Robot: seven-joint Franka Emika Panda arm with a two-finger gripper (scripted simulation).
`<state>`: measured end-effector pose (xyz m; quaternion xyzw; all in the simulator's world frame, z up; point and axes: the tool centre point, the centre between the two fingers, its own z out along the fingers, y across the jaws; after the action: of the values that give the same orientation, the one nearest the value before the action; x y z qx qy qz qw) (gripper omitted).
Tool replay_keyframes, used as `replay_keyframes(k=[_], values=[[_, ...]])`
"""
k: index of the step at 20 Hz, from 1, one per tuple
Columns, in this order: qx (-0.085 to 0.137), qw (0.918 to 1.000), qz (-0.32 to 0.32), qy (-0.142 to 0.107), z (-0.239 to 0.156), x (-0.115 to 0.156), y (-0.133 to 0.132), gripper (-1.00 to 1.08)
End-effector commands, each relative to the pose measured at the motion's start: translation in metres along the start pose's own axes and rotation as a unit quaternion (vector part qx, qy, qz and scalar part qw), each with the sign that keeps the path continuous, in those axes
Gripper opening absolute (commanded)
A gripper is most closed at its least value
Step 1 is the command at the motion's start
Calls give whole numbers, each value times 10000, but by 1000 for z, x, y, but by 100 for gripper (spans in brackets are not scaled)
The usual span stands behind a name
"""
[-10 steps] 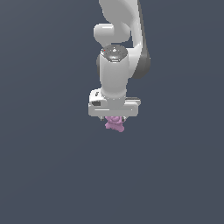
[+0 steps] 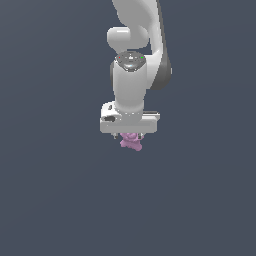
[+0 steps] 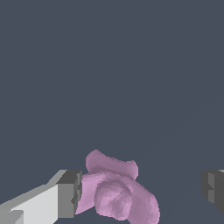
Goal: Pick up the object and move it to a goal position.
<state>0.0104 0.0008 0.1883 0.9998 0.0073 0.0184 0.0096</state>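
In the exterior view the object (image 2: 131, 141) sits directly beneath the gripper (image 2: 131, 136), which hangs below the arm's wrist (image 2: 129, 87). In the wrist view the object (image 3: 116, 190) lies between the two fingers, touching one finger (image 3: 70, 194) and well apart from the other finger (image 3: 213, 189).

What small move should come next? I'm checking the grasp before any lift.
Probably shut the pincer first. In the wrist view the pink object lies between the fingers, against one finger, while the other finger stands clear of it with a wide gap. So it is not yet clamped, and lifting now would likely leave it behind.
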Motion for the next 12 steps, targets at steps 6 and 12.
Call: replay_keyframes(k=[6, 12], values=[[-7, 10000, -76, -7, 0, 0, 0, 100], [0, 9993, -363, -17, 2, -3, 0, 100]])
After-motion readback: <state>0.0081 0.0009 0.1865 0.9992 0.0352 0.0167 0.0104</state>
